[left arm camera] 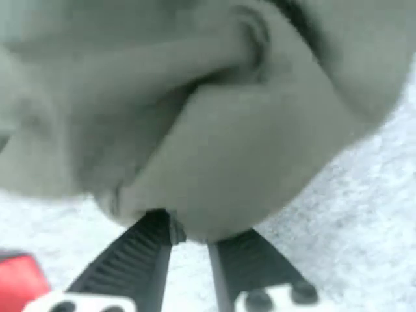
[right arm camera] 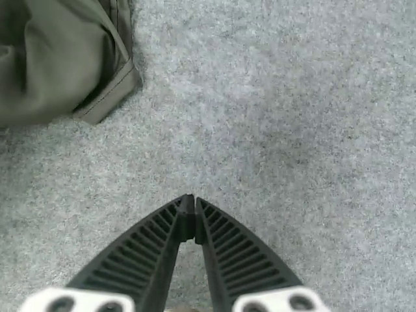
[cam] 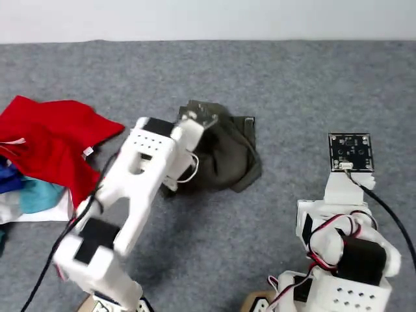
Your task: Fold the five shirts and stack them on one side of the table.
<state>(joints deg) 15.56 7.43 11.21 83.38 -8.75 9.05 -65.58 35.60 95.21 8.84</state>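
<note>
An olive shirt (cam: 227,156) lies bunched at the middle of the grey table (cam: 305,84). My left gripper (cam: 195,120) is over its left edge. In the left wrist view the olive shirt (left arm camera: 227,130) hangs close, and my left gripper (left arm camera: 188,229) is shut on a fold of its edge. My right gripper (right arm camera: 190,205) is shut on nothing and hovers over bare table to the right of the olive shirt (right arm camera: 52,58), well apart from it. A red shirt (cam: 52,140) lies crumpled at the left.
Under and beside the red shirt at the left edge lie a blue shirt (cam: 10,175), a teal shirt (cam: 39,195) and a white shirt (cam: 49,211) in a loose pile. The right arm's base (cam: 344,260) sits at the front right.
</note>
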